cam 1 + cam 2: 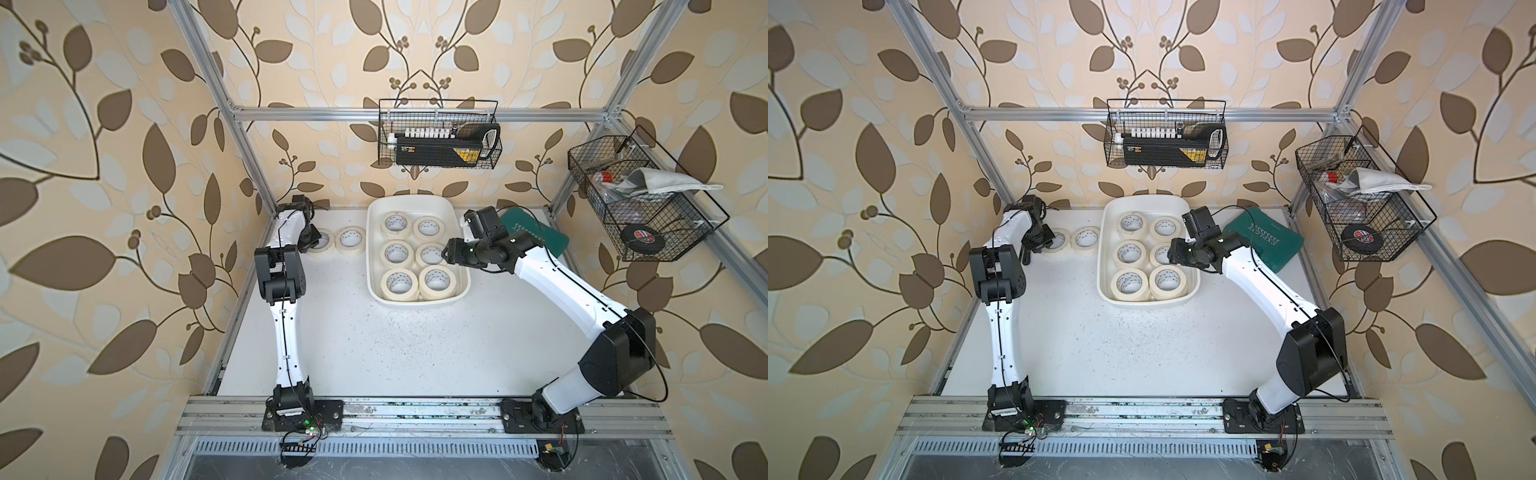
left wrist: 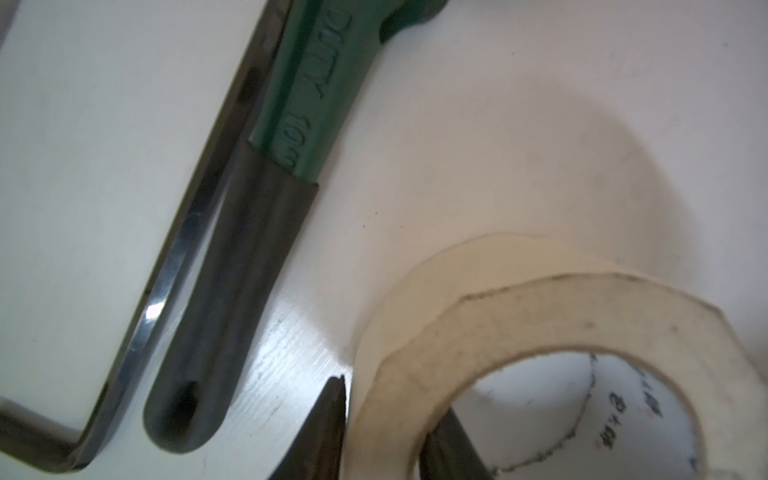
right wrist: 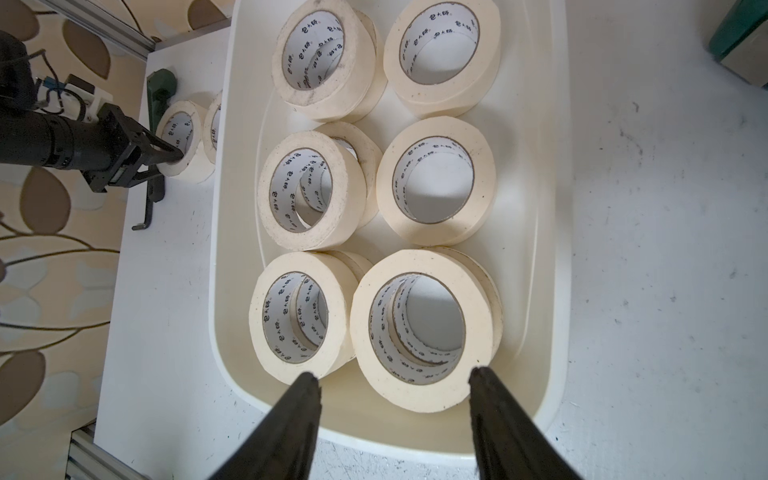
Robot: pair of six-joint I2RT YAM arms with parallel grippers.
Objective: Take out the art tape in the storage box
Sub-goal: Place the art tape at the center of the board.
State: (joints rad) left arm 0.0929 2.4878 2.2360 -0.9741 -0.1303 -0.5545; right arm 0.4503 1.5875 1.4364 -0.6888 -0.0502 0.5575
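The large shallow white plastic storage box (image 1: 419,302) sits toward the far edge of the tabletop, about midway along it. It holds the cream art tape (image 3: 359,328), wide rings with white cores, in two rows of three. The right wrist view shows more rolls under several of them, so most of the job is not yet done. Two rolls are already out on the tabletop, side by side between the box and the far left corner: one (image 1: 351,250) stands free just beside the box, and the other (image 2: 478,328) has the left tool (image 3: 168,164) around its wall, one finger inside the core and one outside. I cannot tell whether that tool is pinching the wall or has let go. The roll looks flat on the tabletop, so this reads as the set-down step. A green-handled metal implement (image 2: 307,104) lies just beside the roll on its left-edge side. The next move likely calls for the left fingers to part fully and lift straight up, so the roll is not dragged. The right tool (image 3: 394,374) hangs over the box with its fingers spread and nothing between them. To pick the nearest roll, it would need to drop one finger into the core and the other outside the wall.
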